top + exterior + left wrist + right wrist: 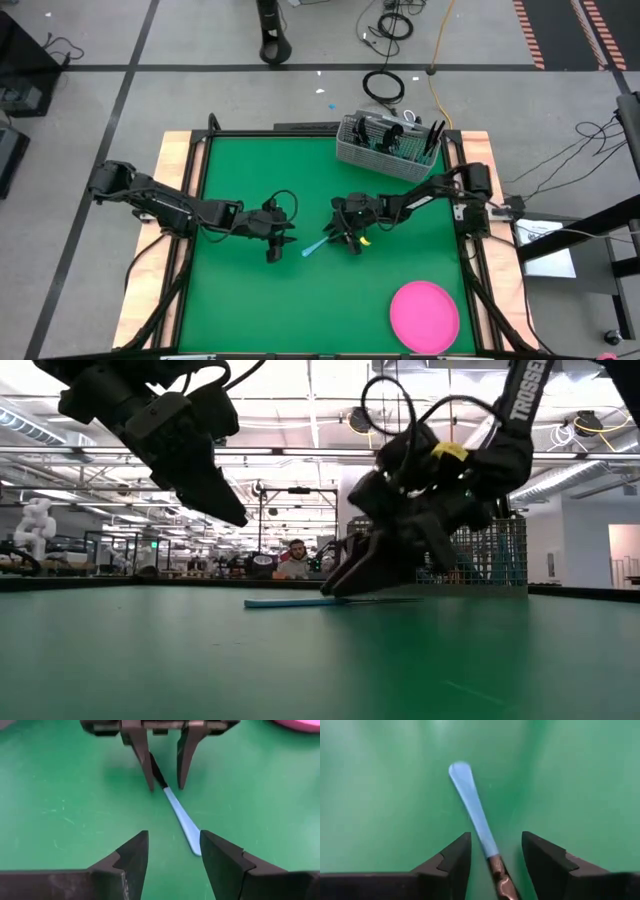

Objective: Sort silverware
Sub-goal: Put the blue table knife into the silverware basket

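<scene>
One piece of silverware (pixel 314 246) with a light blue handle (pixel 470 795) and a dark neck (pixel 159 775) lies flat on the green table, mid-table. Its head is hidden, so its kind cannot be told. My right gripper (pixel 495 840) is open and low at the table (pixel 335 590), one finger on either side of the dark neck with a gap on both sides. My left gripper (pixel 172 837) is open and hangs above the table (pixel 235 515), over the handle's free end (pixel 195 847), clear of it.
A grey wire-mesh caddy (pixel 385 150) holding several dark-headed utensils stands at the far edge, right of the middle. A pink round plate (pixel 425 315) lies at the near right. The two grippers face each other a short span apart.
</scene>
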